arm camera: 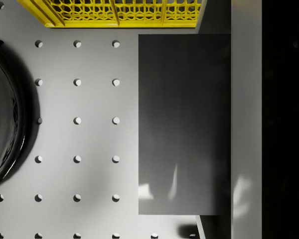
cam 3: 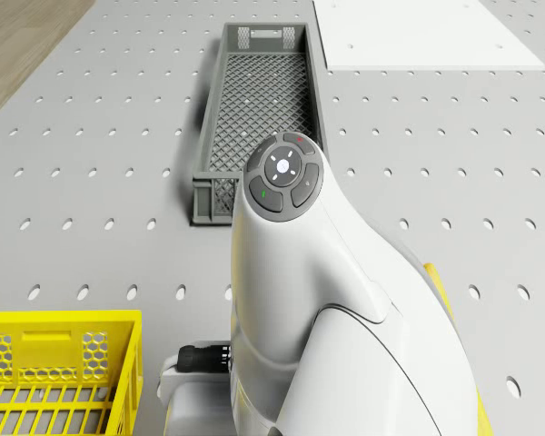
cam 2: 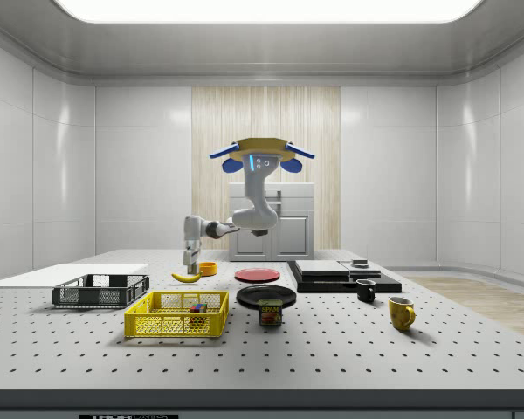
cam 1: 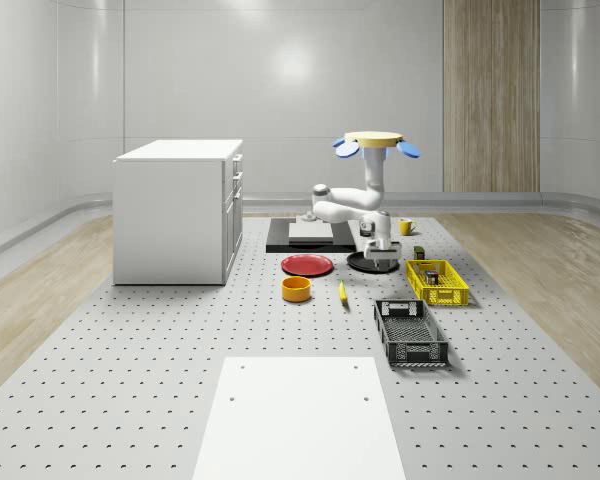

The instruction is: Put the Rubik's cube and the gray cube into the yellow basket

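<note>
Hovering over the perforated table (cam 1: 130, 380), the drone (cam 1: 375, 140) is holding station above the black plate (cam 2: 266, 295), right of centre in the whole-scene view. You are seeing the arm reaching down, with the gripper (cam 1: 378, 262) hanging just above the table between that plate and the yellow basket (cam 1: 458, 298). Its fingers are clamping the gray cube (arm camera: 184, 124), seen close up in the wrist view. The Rubik's cube (cam 2: 195, 307) is lying inside the basket, lower left of centre in the side view.
</note>
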Controlling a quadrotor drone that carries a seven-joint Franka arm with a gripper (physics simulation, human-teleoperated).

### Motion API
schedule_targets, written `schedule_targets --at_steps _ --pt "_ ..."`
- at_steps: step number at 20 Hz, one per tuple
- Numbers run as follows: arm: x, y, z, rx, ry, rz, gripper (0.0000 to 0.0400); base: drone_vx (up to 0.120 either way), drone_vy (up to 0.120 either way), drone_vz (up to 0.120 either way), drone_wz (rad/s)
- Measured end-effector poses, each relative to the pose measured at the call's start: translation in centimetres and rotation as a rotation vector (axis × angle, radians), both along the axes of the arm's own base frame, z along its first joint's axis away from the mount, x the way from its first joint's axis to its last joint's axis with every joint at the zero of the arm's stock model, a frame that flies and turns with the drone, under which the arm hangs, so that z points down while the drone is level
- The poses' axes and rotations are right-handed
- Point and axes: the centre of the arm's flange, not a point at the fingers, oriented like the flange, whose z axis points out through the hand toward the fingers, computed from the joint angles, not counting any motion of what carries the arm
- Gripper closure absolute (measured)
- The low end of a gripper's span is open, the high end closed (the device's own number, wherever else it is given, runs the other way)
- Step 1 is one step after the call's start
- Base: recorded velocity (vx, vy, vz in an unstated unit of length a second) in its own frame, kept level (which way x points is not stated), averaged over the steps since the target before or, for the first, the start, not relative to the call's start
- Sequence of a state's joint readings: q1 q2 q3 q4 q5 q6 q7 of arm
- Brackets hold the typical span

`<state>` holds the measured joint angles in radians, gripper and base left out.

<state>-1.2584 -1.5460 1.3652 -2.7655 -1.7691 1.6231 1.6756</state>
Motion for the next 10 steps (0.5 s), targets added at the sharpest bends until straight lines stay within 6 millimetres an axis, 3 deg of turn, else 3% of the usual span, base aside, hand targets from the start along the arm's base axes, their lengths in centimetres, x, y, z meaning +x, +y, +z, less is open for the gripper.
schedule_targets --at_steps 10 --pt "0.0 0.0 -0.02 0.0 0.0 0.0 0.015 0.0 0.12 0.0 0.0"
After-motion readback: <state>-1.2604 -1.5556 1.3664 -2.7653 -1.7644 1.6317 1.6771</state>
